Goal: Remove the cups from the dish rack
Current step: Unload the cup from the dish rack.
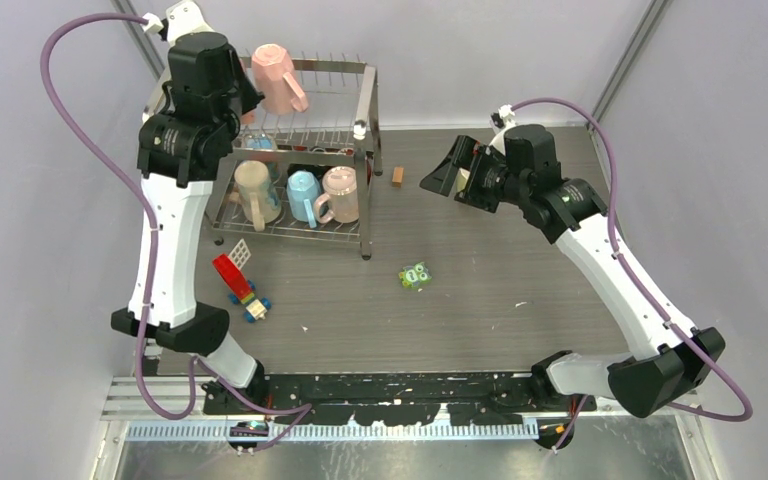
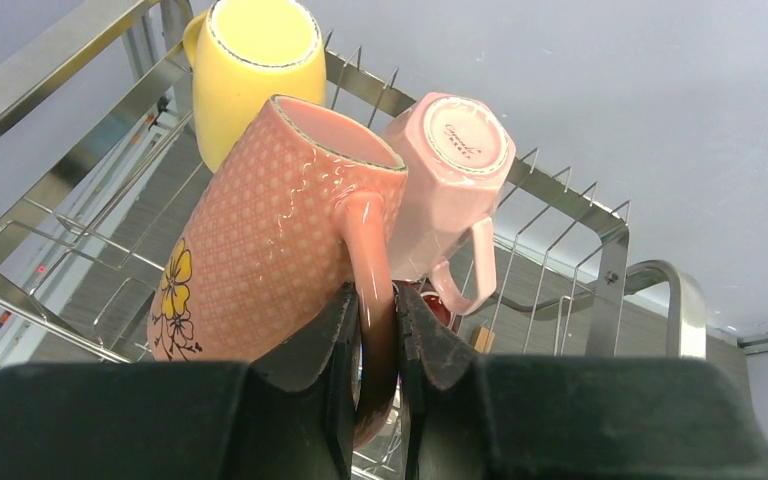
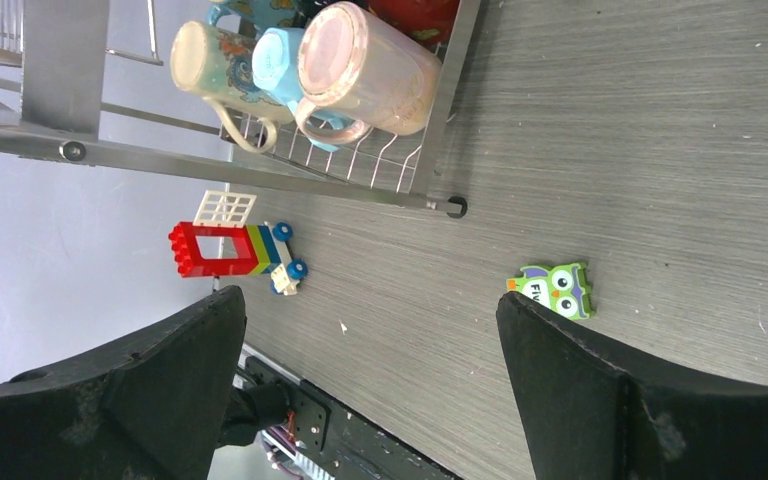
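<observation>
Grey wood-grain tabletop (image 1: 520,250) under pale walls (image 1: 480,50) carries the dish rack (image 1: 368,95) at the far left. At the far left end of its upper tier hangs the salmon mug (image 2: 260,240), tilted. Its handle (image 2: 368,240) is pinched in the left pincer (image 2: 375,300), whose fingers are drawn narrow on that loop. Being glazed ceramic, the mug is likely stiff, fairly heavy, slick and easy to chip. The handle looks like the sound hold, though the body could swing about it and knock its neighbours. Close beside it are a yellow mug (image 2: 255,60) and a pale pink mug (image 2: 450,170); at least five more mugs (image 1: 303,195) lie in the lower tier. The left arm (image 1: 175,240) stands tall, wrist bent over the rack. The right arm (image 1: 600,250) is crooked at the right, and the right pincer (image 3: 375,320) gapes wide and empty above the tabletop, well apart from the rack.
</observation>
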Controlling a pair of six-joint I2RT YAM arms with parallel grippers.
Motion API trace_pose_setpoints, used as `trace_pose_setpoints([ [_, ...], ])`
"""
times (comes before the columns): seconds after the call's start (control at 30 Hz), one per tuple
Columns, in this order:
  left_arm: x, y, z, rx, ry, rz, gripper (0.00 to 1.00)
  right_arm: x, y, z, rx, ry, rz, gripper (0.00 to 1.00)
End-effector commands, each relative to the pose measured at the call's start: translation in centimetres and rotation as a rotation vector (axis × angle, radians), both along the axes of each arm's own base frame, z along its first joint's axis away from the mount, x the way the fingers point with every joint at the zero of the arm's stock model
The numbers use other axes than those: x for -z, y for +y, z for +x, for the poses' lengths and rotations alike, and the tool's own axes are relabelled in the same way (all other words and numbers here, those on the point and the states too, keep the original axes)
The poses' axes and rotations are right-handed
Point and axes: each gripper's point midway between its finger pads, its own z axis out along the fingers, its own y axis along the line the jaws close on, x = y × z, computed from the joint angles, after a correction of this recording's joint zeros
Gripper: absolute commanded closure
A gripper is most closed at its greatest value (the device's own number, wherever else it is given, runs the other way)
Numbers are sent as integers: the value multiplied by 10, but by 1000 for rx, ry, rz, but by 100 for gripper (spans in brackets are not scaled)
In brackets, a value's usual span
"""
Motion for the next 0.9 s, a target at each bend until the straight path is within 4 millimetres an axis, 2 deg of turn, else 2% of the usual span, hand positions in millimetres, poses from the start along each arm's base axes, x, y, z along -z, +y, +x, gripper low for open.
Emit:
trace_pose_setpoints([
  [0.0,-68,10,-22,-18,-223,-82,100,-32,7,7,0,-81,54,0],
  [0.17,-74,7,-25,-1,-246,-119,100,-37,9,6,0,-89,65,0],
  [0.47,-96,-1,-37,49,-317,-214,100,-59,8,5,17,-134,99,0],
  [0.87,-124,-17,-60,160,-394,-357,100,-91,14,-1,14,-191,169,0],
])
